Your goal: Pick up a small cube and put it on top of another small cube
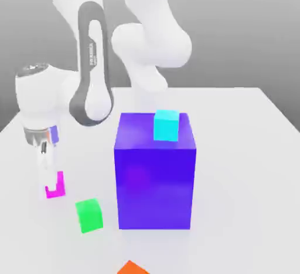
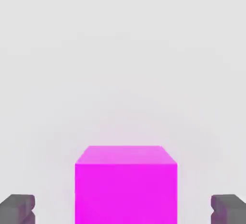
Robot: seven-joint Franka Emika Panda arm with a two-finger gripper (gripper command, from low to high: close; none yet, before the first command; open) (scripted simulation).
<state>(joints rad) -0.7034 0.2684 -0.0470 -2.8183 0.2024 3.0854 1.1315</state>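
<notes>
A small magenta cube (image 1: 56,191) rests on the white table at the exterior view's left. My gripper (image 1: 49,183) has come down over it, and its white finger covers part of the cube. In the hand view the magenta cube (image 2: 126,184) sits between the two dark fingertips (image 2: 17,209), with a clear gap on each side, so the gripper (image 2: 123,212) is open and touches nothing. A small green cube (image 1: 89,215) lies on the table just beside it, nearer the front. A small cyan cube (image 1: 166,125) stands on top of a big blue block (image 1: 155,173).
The big blue block stands in the middle of the white table (image 1: 246,149), to the exterior view's right of the gripper. An orange object (image 1: 132,269) pokes in at the front edge. The arm's links rise behind the block.
</notes>
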